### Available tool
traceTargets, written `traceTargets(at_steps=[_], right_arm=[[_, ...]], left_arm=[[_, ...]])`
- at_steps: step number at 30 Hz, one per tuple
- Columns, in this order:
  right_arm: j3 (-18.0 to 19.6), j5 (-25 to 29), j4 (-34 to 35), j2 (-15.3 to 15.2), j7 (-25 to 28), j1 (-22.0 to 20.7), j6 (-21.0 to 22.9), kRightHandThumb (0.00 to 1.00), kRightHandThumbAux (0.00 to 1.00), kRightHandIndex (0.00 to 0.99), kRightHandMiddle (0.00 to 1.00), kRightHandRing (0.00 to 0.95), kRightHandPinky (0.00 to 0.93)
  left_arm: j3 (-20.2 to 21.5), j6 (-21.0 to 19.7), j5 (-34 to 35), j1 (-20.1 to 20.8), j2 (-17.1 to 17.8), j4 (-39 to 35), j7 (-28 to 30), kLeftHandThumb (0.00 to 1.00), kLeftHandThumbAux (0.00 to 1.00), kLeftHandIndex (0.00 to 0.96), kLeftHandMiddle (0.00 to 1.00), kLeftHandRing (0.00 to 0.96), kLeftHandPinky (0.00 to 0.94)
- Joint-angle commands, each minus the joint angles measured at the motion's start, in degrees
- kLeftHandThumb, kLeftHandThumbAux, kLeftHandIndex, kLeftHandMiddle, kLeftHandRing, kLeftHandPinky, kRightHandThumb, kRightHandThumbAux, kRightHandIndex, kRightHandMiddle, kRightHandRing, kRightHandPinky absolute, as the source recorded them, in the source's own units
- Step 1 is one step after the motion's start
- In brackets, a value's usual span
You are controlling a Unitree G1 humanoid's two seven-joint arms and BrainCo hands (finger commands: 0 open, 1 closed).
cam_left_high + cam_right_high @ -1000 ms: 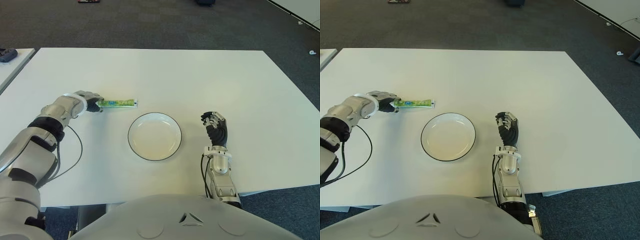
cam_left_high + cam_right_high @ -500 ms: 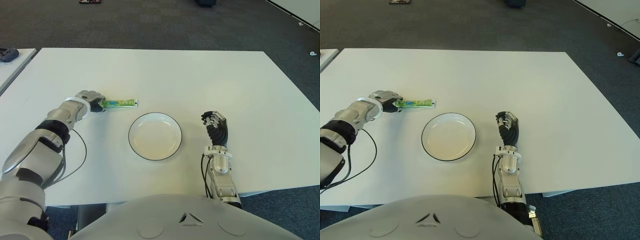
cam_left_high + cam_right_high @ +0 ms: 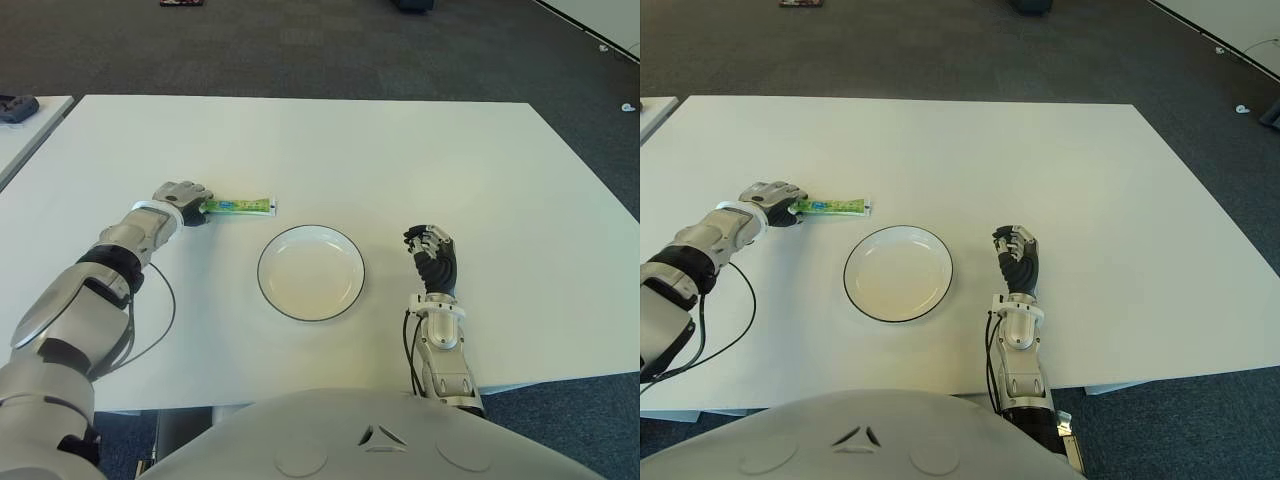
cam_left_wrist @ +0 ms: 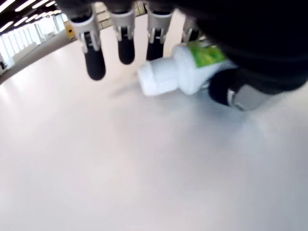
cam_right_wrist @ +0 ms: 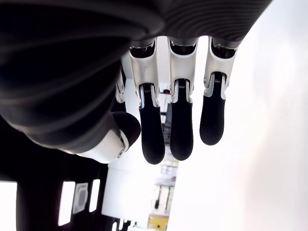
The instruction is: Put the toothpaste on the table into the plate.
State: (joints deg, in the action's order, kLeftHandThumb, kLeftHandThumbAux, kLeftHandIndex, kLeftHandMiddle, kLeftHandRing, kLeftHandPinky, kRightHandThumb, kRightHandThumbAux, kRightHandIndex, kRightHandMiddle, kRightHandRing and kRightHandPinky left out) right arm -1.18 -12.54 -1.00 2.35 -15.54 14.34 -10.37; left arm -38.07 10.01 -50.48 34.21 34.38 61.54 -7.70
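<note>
A: Eyes on the toothpaste (image 3: 238, 206) first. We've got a slim green tube with blue lettering, lying flat on the white table (image 3: 400, 160), crimped end pointing right, cap end pointing left.

B: And the left wrist view gives us that cap end close up: a white screw cap on a white shoulder, green body running off behind it.

A: Where does it sit against the plate (image 3: 311, 272)?

B: Just beyond the plate and off to its left, clear of the rim. The plate is white with a thin dark edge, and we see only bare dish inside it.

A: Now the left hand (image 3: 183, 199). It's at the tube's cap end, reaching in from the left.

B: Close up, we see the fingers (image 4: 94, 53) hanging down past the cap, dark tips free of the tube, with the thumb pad on the other side of the tube's shoulder. A wide, mostly open hand that brackets the cap end.

A: Gripped, then?

B: We can't tell. The thumb looks right against the tube, but a firm pinch doesn't show. The tube is down on the table.

A: And the right hand (image 3: 432, 262)?

B: Just right of the plate, on the near side of the table, fingers loosely bent, holding nothing.
</note>
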Motion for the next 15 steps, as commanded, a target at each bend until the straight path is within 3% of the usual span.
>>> traceTargets(at_steps=[1,7,15], right_arm=[[0.1,0.0,0.3,0.2,0.0,0.3,1.0,0.702,0.733,0.426,0.488,0.464,0.483],[0.2,0.2,0.4,0.2,0.2,0.5,0.9,0.702,0.733,0.426,0.49,0.465,0.477],[0.3,0.5,0.6,0.3,0.1,0.7,0.4,0.703,0.733,0.427,0.497,0.472,0.49]], left_arm=[[-0.1,1.5,0.3,-3.3,-3.8,0.6,-6.4,0.695,0.636,0.41,0.603,0.604,0.606],[1.0,2.9,0.9,-5.3,-4.8,1.2,-16.4,0.709,0.696,0.434,0.744,0.748,0.782],[2.1,5.3,2.9,-5.5,-5.6,3.1,-19.4,0.707,0.709,0.438,0.817,0.817,0.841]])
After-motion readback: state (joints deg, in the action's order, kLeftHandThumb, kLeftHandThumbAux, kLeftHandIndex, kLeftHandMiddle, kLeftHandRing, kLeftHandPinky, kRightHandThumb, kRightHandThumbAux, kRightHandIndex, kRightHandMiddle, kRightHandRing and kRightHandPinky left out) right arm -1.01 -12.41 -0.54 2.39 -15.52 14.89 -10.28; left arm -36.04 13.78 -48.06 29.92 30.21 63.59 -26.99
